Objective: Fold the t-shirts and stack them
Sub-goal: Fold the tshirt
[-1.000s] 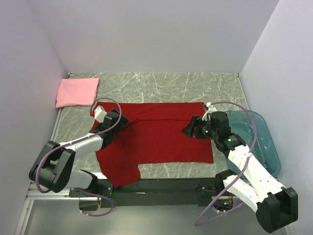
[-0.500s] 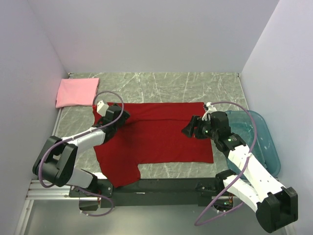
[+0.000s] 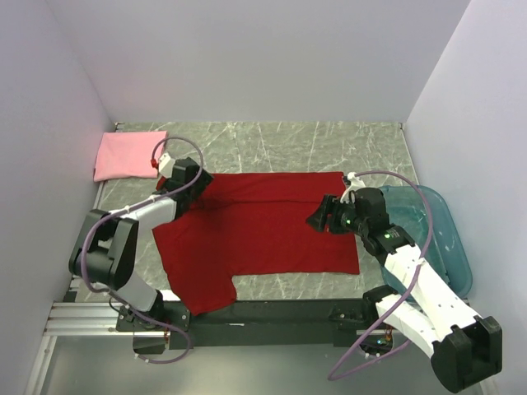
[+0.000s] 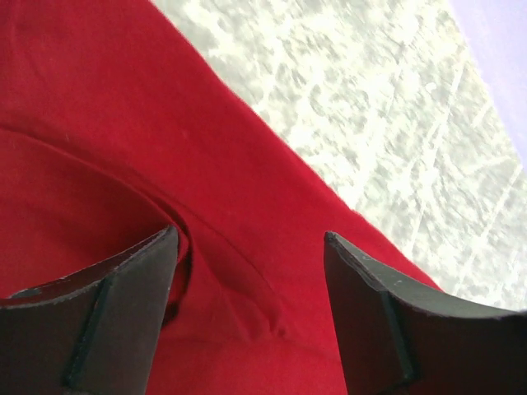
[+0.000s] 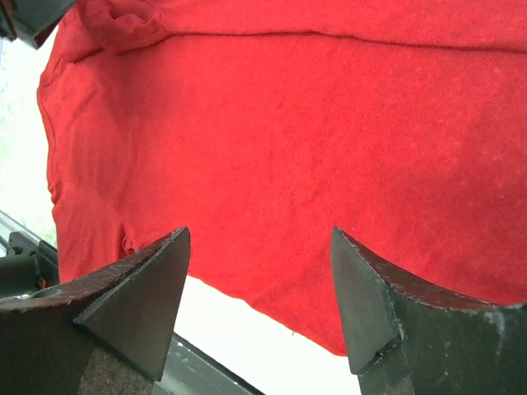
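My left gripper point(image 3: 198, 192) sits at the far left corner of the red t-shirt point(image 3: 263, 234), jaws standing well apart and not closed on the cloth. In my left wrist view the two dark fingers point(image 4: 115, 317) straddle a soft ridge of red fabric that curls up just beside the left one. I cannot tell whether that finger touches the ridge, because its tip hides the spot. From above, my own wrist and cable cover that corner, so the shape of the cloth under them is hidden.

My right gripper point(image 3: 318, 219) is over the right part of the red t-shirt, jaws likewise apart, with flat red cloth showing in the gap. The tips do not touch the fabric.

The red t-shirt lies spread on the marbled table point(image 3: 288, 144), with a crease line running across it near its far edge. Its near left part reaches over the table's near edge onto the black rail. The right wrist view cuts the shirt off at the top and right.

The pink t-shirt point(image 3: 129, 155) lies folded beyond the red t-shirt's far left corner, apart from it; its layers are too flat to count. The teal bin point(image 3: 449, 239) stands to the right of the red t-shirt, partly behind my right arm, and the two do not touch.
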### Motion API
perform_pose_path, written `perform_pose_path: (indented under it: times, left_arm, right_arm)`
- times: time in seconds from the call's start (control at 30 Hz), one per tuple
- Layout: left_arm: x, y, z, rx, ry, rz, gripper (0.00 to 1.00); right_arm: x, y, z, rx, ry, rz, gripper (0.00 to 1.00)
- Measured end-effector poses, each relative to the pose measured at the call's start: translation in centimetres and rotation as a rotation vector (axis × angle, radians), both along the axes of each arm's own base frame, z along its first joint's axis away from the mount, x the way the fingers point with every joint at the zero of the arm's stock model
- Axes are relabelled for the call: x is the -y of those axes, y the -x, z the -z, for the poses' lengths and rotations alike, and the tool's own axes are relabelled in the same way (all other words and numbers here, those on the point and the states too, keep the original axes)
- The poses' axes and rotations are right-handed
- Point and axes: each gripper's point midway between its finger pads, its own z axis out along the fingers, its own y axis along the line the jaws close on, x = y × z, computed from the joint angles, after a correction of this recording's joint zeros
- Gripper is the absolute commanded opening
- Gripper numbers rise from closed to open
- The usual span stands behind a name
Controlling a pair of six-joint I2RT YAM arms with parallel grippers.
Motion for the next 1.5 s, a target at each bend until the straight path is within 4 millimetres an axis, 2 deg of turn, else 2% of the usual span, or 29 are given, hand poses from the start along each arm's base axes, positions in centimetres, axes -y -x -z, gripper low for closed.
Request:
perform_pose_path:
  times: [0.1,0.23,0.3,0.43,0.6,0.63,0.67,0.77,0.83,0.93,1.33,1.5]
  left_arm:
    - [-0.6,-1.1,0.1,-0.015,-0.013,0.007,0.84]
    - [-0.2,-2.5,-1.4,0.007,-0.020,0.042,0.97]
    - [0.0,-2.5,-2.1,0.015,-0.023,0.056,0.99]
    - [-0.3,-0.8,-3.4,0.009,-0.033,0.065,0.99]
    - [0.0,3.3,-5.3,0.026,-0.045,0.087,0.89]
    - [0.3,4.1,-5.1,0.022,-0.045,0.099,0.87]
    - [0.5,4.9,-4.7,0.018,-0.042,0.109,0.80]
    - [0.9,7.2,-2.0,-0.039,-0.041,0.133,0.67]
    - [0.4,8.4,0.3,-0.091,-0.051,0.129,0.64]
    - [0.0,9.4,2.3,-0.142,-0.068,0.128,0.60]
    - [0.3,8.3,5.6,-0.196,-0.101,0.136,0.46]
    - [0.6,7.2,5.1,-0.177,-0.113,0.143,0.42]
  right_arm:
    - [0.0,0.0,-0.1,0.005,0.001,-0.002,0.75]
    - [0.0,0.1,-0.1,0.005,0.001,-0.002,0.75]
    - [0.0,0.1,-0.1,0.005,0.001,-0.003,0.75]
    - [0.0,0.2,-0.1,0.004,0.000,-0.010,0.74]
    - [-0.3,0.3,-0.2,0.002,-0.010,-0.023,0.73]
    - [-0.3,0.4,-0.2,0.001,-0.011,-0.026,0.73]
    - [-0.3,0.4,-0.2,0.001,-0.012,-0.027,0.73]
    - [-0.4,0.4,-0.2,0.000,-0.015,-0.031,0.72]
    - [-0.4,0.5,-0.2,-0.001,-0.017,-0.034,0.72]
    - [-0.4,0.5,-0.1,-0.002,-0.016,-0.035,0.72]
    - [-0.3,0.8,0.5,-0.018,-0.011,-0.034,0.72]
    - [-0.3,0.8,0.5,-0.018,-0.011,-0.034,0.72]
